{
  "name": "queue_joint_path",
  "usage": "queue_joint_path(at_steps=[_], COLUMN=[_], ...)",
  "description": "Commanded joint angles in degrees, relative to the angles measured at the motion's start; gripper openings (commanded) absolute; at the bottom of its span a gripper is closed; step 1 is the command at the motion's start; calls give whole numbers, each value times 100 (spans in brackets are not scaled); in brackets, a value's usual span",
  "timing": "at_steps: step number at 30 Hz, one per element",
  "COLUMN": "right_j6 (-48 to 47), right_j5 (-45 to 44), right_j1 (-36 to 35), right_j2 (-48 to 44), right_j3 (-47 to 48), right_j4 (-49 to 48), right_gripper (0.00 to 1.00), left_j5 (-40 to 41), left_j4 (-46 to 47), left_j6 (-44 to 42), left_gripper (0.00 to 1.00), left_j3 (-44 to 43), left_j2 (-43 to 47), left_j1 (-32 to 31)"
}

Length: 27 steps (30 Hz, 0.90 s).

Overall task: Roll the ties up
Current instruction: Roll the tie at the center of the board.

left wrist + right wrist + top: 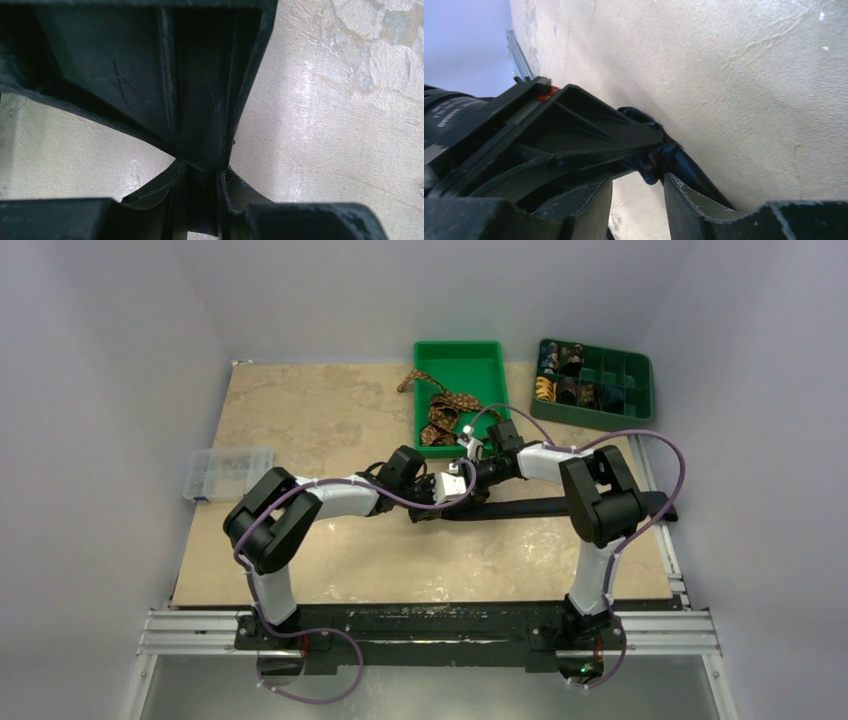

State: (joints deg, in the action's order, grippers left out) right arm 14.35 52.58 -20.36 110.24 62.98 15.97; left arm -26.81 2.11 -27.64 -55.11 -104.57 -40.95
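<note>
The dark navy tie (560,508) lies flat across the table, running right from where both grippers meet. My left gripper (428,488) is at the tie's left end. In the left wrist view its fingers (202,172) stand close together with dark fabric (204,220) between them. My right gripper (470,472) faces it from the right. In the right wrist view its fingers (639,175) stand apart with table showing between them, and bunched navy fabric (659,157) sits at their tips. The brown patterned tie (445,412) lies loose, half in the green tray (460,348).
A green compartment tray (595,420) with several rolled ties stands at the back right. A clear plastic box (228,472) sits at the table's left edge. Purple cables loop over both arms.
</note>
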Motion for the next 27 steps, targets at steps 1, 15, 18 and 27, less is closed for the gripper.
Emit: queue_joint_path(at_steps=[1, 15, 18, 27], right_j6=[-4, -331, -274, 101], right_j5=[-184, 55, 81, 59], right_j1=[-47, -78, -80, -88], right_j2=[40, 350, 168, 344], right_j3=[15, 187, 47, 32], right_j4=[-193, 141, 1, -528], right_gripper=[42, 23, 32, 3], left_j5=[1, -12, -25, -75], left_j4=[-501, -509, -510, -530], left_j6=[17, 56, 54, 30], left_gripper=[16, 17, 17, 18], left_j3=[208, 185, 190, 196], left_j2=[-63, -83, -68, -72], left_j1=[-33, -27, -27, -27])
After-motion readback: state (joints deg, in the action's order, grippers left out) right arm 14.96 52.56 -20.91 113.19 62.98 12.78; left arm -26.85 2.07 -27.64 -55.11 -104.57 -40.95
